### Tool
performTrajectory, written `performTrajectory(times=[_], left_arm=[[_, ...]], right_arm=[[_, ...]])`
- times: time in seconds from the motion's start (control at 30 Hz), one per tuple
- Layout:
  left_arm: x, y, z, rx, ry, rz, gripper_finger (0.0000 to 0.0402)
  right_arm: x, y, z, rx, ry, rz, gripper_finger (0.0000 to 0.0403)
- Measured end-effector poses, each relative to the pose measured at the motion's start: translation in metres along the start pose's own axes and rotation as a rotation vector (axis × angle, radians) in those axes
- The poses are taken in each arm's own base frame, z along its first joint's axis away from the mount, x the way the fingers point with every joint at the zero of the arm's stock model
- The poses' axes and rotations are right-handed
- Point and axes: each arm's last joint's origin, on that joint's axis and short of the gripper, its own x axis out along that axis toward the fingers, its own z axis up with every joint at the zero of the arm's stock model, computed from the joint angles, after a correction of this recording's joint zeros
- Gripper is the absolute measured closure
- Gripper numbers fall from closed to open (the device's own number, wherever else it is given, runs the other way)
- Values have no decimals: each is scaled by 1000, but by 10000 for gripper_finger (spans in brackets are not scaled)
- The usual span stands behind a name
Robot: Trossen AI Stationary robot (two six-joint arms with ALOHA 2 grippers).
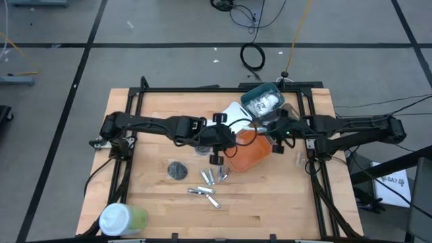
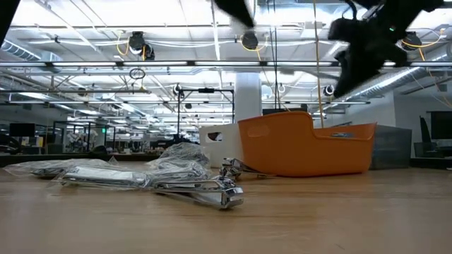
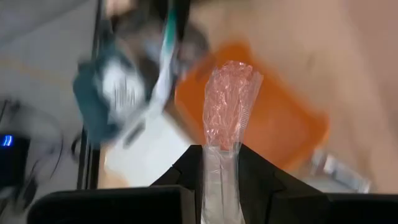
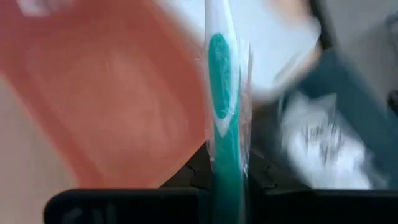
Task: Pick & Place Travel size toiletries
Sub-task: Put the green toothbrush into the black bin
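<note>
Both grippers hover over the orange bin [image 1: 248, 154]. My left gripper [image 3: 221, 163] is shut on a clear-wrapped stick [image 3: 227, 106] whose free end points over the bin. My right gripper [image 4: 227, 163] is shut on a clear-wrapped teal-and-white stick [image 4: 219, 93] above the bin's far right side. On the wood near the bin lie several small silver nail clippers and a dark grey round disc [image 1: 177, 170]. The clippers and crinkly wrappers [image 2: 162, 180] fill the foreground of the low view. White packets sit in the teal bin [image 1: 263, 101]. My left gripper pinches the clear-wrapped stick by its lower part [image 3: 219, 171] between the two fingers, the stick running along them. It is lifted clear, and its wrapped head [image 3: 231, 93] juts past the fingertips. My right gripper pinches the teal-and-white stick at its teal handle [image 4: 227, 155] between the two fingers, the stick lying along them. It is lifted clear, with the far end [image 4: 214, 25] sticking out over the bins.
A white bin [image 1: 233, 113] stands between the orange and teal bins at the table's far middle. A large white-and-green cylinder [image 1: 121, 219] stands at the near left corner. A black frame [image 1: 135, 101] borders the table. Bare wood lies near right.
</note>
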Motion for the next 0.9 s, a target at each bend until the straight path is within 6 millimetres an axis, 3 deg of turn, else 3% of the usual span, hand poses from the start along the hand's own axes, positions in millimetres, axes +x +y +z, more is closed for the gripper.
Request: performTrajectory(times=[0.2, 0.4, 0.57, 0.9], left_arm=[[-1, 4, 2, -17, -27, 17, 339], [-2, 3, 3, 12, -32, 10, 339], [-1, 7, 5, 10, -62, 30, 339], [-4, 16, 10, 0, -165, 63, 339]], right_arm=[[-13, -4, -5, 27, -16, 1, 402], [-18, -15, -31, 86, 224, -114, 402], [-14, -23, -50, 139, 382, -192, 402], [0, -39, -55, 181, 451, -130, 402]])
